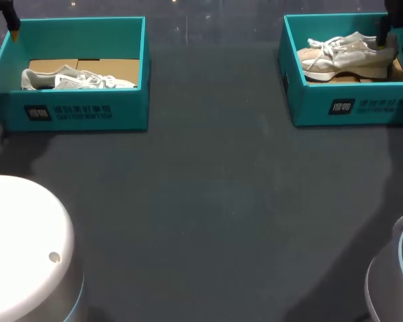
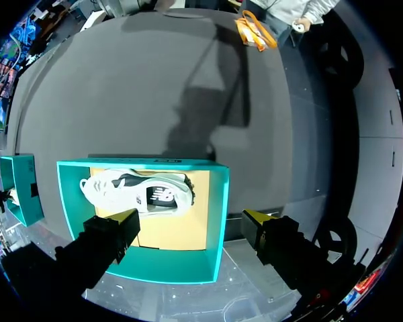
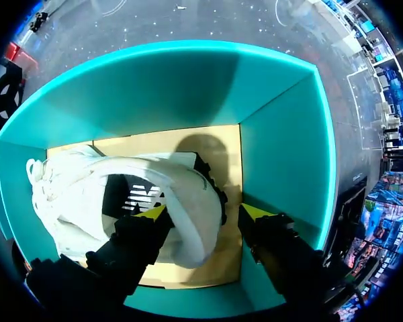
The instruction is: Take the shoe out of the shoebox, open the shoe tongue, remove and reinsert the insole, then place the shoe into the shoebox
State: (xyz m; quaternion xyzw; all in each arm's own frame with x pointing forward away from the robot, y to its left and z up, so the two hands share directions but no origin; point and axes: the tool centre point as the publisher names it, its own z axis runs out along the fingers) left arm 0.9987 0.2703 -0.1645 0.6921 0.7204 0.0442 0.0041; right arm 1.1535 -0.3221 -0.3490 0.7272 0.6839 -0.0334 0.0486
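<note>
Task shoe: pale grey-and-beige lace-up sneaker (image 1: 346, 57), inside the teal cardboard shoebox at the right (image 1: 336, 107), resting on the brown card floor (image 3: 138, 144), not yet lifted out
Long axis: along the box's length, toe end toward the middle of the dark grey table (image 1: 208, 201), heel end close to the box's outer side wall
Right gripper (image 3: 203, 212): down in that box at the heel end, fingers apart and straddling the heel's back wall; one finger over the sneaker's dark opening, the other behind the heel with a strip of card floor showing between it and the shoe; not clamped on anything
Key relation: line between the two fingers runs along the sneaker's length, so closing looks set to pinch the heel wall front to back
Left gripper (image 2: 191, 218): above the second teal cardboard shoebox at the left (image 1: 87, 114), fingers wide apart, holding nothing; a second pale sneaker (image 1: 74, 80) lies in that box ahead of the fingers
Nearer arm: the right, already at the heel; the left well apart, across the table
Step in hand: judged the first one, securing the heel for the lift out
Risk: a heel-only hold may let the toe end droop and catch the box wall
</note>
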